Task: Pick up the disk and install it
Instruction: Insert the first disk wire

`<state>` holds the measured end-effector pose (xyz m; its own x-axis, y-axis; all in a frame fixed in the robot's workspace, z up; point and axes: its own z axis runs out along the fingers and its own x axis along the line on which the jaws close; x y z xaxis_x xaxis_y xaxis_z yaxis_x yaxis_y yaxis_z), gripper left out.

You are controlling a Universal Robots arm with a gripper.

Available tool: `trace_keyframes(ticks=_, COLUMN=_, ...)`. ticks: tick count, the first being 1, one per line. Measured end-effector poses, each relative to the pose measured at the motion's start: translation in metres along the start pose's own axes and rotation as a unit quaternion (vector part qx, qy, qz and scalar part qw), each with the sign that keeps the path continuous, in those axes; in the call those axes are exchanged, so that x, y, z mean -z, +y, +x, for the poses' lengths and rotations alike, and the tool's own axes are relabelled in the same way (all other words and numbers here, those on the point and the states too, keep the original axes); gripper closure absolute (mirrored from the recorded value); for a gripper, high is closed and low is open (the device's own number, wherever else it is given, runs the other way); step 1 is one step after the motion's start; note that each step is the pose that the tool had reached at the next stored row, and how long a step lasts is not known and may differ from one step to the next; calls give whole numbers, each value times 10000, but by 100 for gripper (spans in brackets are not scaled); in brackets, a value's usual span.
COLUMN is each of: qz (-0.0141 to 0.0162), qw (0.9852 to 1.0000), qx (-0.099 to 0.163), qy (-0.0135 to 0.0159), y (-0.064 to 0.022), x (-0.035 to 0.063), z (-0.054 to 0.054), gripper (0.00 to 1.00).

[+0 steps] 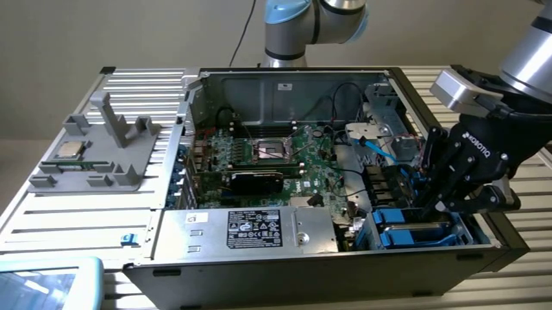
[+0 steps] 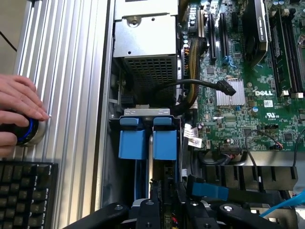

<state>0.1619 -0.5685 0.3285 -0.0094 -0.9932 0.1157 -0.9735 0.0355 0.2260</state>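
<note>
The disk (image 2: 164, 144) stands on edge in the drive bay at the corner of the open computer case (image 1: 285, 81). Its blue plastic rails end in two blue tabs with a thin silver edge between them. In the exterior view the disk's blue rails (image 1: 414, 231) show in the bay at the case's near corner, on the exterior view's right. My black gripper (image 1: 434, 205) reaches down into that bay from above and sits right at the disk's rails. In the wrist view my gripper (image 2: 167, 210) is close over the near end of the blue rails.
A silver power supply box with a black label (image 1: 250, 229) lies beside the bay. The green motherboard (image 1: 276, 155) fills the case floor. A grey fixture holding a CPU chip (image 1: 69, 150) stands on the exterior view's left. A person's hand (image 2: 19, 107) rests on a round knob beside a keyboard (image 2: 26, 191).
</note>
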Motion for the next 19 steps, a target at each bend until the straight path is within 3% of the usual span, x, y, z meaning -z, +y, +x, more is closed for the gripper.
trace_keyframes(ticks=6, qz=0, qw=10000, qx=-5, qy=0, y=22, x=23, z=-16, gripper=75)
trace_keyframes(ticks=12, qz=-1, qw=10000, qx=-8, qy=2, y=63, x=192, z=0, gripper=75)
trace_keyframes(ticks=17, qz=0, qw=10000, qx=-16, qy=38, y=81, x=318, z=14, gripper=75)
trace_keyframes(ticks=19, qz=3, qw=10000, qx=-24, qy=67, y=68, x=343, z=16, gripper=75)
